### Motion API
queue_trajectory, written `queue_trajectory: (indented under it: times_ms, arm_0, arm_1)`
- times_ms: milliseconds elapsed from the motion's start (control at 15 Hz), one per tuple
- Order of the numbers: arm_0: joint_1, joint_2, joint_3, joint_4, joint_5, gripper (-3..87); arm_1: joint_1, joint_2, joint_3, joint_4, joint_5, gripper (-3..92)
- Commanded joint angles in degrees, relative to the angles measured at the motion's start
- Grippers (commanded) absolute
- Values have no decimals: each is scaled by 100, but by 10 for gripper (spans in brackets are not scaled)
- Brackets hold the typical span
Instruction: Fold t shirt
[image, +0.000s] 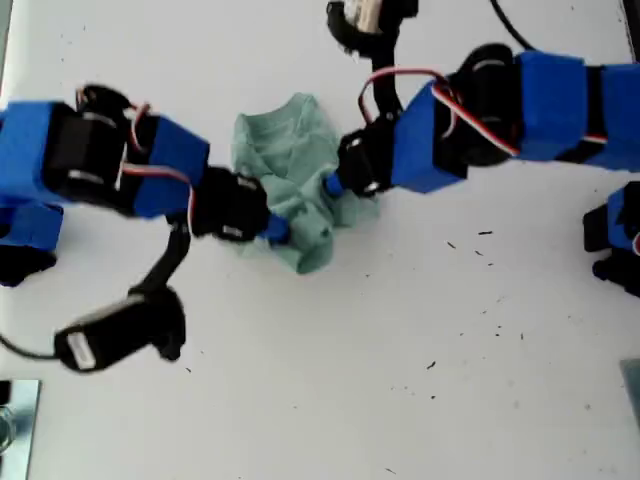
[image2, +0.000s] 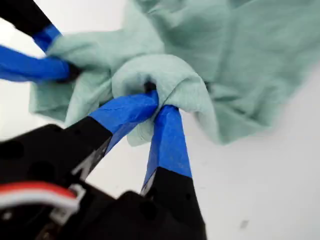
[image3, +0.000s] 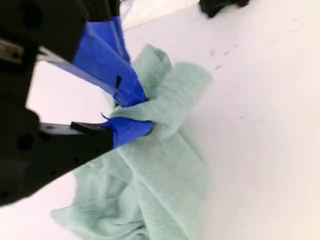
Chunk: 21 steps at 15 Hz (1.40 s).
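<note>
White table (image: 480, 400), matte, with a few dark specks (image: 485, 235) on the far side of my second gripper (image: 332, 186) from the cloth; nothing of the room shows beyond it. The t shirt (image: 285, 150) lies bunched in a heap between the two claws, its long axis running roughly top to bottom in the exterior view. Neck and sleeves can't be made out, so I cannot tell which way it points. My first gripper (image2: 159, 102) is narrowed, its blue-taped jaws pinching a rolled fold, with most of the cloth spread beyond the tips. My second gripper is likewise clamped on a fold. Only the first wrist view shows both claws biting near each other.
</note>
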Motion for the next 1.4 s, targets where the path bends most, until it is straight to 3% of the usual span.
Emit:
queue_trajectory:
  times_ms: [0,200,267,333,400,467,667,867,1000,1133,1267,1333]
  arm_0:
    - [-1116,747,483,-18,466,-3]
    - [-1318,756,703,-176,694,26]
    - [-1503,1002,870,-378,896,232]
    - [-1934,1468,1230,-492,905,250]
    - [-2443,2136,1723,-642,976,312]
    - [-2988,2848,2224,-703,1046,340]
    - [-3727,4667,3841,-765,967,269]
    - [-2593,6478,6170,-1450,97,258]
    - [-1749,8684,8279,-1819,-571,198]
    - [-703,11259,10134,-1705,-1573,140]
    - [-299,11162,10573,-1477,-1758,140]
    - [-457,11215,10881,-1248,-1784,146]
  arm_1:
    - [773,-97,-360,-466,-571,-8]
    - [1037,-290,-387,-747,-826,-5]
    - [1230,-290,-475,-888,-949,160]
    - [1556,-237,-536,-949,-1230,420]
    - [1995,-53,-527,-870,-1354,454]
    - [2470,396,-211,-835,-1222,410]
    - [3349,2268,1608,-1310,-993,367]
    - [3111,3797,3691,-1090,-747,330]
    - [3006,5625,6073,-1125,-466,277]
    - [2663,7980,8438,-1222,255,183]
    - [2136,10362,10529,-747,1072,127]
    - [2241,10890,11408,-334,1881,128]
